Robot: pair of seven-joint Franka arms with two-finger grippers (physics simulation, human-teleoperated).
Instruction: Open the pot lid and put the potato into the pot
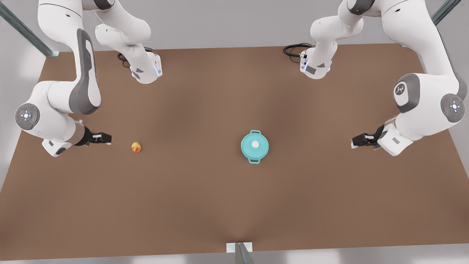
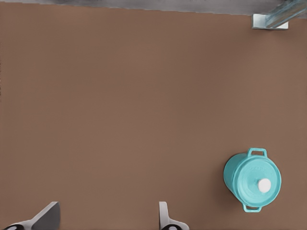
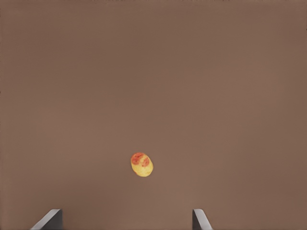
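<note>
Brown table (image 1: 234, 205), grey surround. Pot (image 1: 255, 146) right of centre, pot lid (image 1: 255, 144) seated; potato (image 1: 136, 147) lies left. Right gripper (image 1: 104, 138) near potato, left gripper (image 1: 357, 140) well right of pot; both jaws wide, empty

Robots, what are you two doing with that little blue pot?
Nothing is being held yet. The pot sits on the brown table with the pot lid on it. The potato lies apart from it, toward the front view's left. The right gripper is open beside the potato. The left gripper, also open, waits on the pot's other side, farther from it.
</note>
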